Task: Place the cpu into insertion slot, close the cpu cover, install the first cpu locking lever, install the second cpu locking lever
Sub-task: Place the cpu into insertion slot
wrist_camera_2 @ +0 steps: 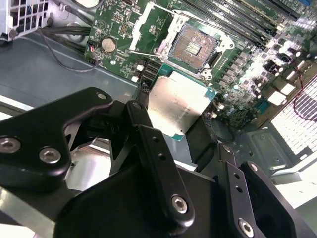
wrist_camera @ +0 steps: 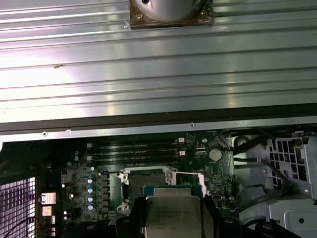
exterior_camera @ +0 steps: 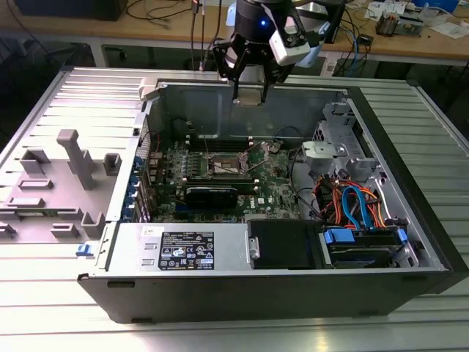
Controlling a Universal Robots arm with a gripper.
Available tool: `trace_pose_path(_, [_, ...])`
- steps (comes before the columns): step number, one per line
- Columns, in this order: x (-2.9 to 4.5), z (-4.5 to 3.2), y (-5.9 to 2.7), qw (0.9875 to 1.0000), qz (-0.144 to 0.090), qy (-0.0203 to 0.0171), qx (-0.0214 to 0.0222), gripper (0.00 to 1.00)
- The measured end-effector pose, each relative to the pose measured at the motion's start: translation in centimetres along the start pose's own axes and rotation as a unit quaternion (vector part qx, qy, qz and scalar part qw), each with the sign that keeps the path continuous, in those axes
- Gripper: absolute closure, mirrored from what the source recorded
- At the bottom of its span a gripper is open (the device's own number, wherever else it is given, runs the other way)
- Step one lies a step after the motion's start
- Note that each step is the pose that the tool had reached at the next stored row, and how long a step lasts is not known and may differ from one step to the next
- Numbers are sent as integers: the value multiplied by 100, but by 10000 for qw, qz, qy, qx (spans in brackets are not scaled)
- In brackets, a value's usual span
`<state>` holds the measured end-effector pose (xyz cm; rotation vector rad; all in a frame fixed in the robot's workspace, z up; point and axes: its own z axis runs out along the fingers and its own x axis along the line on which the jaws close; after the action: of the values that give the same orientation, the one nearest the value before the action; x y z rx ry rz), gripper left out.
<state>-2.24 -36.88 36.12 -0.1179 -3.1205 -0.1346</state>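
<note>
— Any writing you can make out from here?
— Barely. There's a black label [exterior_camera: 187, 249] on the power supply [exterior_camera: 231, 246], by the case's edge nearest the exterior view's camera. It has rows of small print and marks, too fine to read.
— And the cpu [wrist_camera: 173, 215]?
— Faint lines of print on its face in the first wrist view. I can't read those either.

cpu [wrist_camera: 173, 215]: lower edge is cut off by the picture's edge in the first wrist view | insertion slot [wrist_camera: 146, 181]: near part is hidden behind the cpu | second wrist view: cpu's near edge is covered by the gripper [wrist_camera_2: 181, 131] | exterior view: arm [exterior_camera: 256, 22] is cut off at the top
</note>
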Motion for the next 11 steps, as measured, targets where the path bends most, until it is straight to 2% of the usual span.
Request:
trace_pose_path(1, [0,1,0,10000,66,-5,-1,46])
trace_pose_path(11, [0,2,0,10000,93,-8,-2,46])
